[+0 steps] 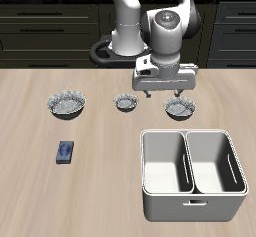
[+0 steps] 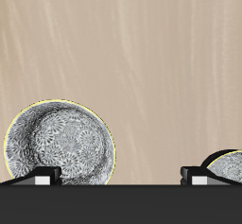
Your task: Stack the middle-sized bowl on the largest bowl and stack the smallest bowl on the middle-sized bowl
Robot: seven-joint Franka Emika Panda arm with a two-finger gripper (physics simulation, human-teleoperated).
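Note:
Three grey bowls with white-flecked rims stand in a row across the table. The largest bowl (image 1: 65, 104) is grey and white inside. The smallest bowl (image 1: 125, 103) is in the middle of the row. The middle-sized bowl (image 1: 180, 107) is at the other end. My gripper (image 1: 160, 88) is open and empty. It hovers above the table between the smallest and middle-sized bowls, slightly farther back than both. In the wrist view the middle-sized bowl (image 2: 59, 150) shows in part, a rim slice of the smallest bowl (image 2: 223, 165) shows beside one fingertip, and the gripper (image 2: 121, 176) holds nothing.
A white two-compartment caddy (image 1: 150, 171) stands near the table's front edge, in front of the middle-sized bowl. A small blue object (image 1: 66, 152) lies in front of the largest bowl. A dark round object (image 1: 100, 49) sits at the back near the robot's base.

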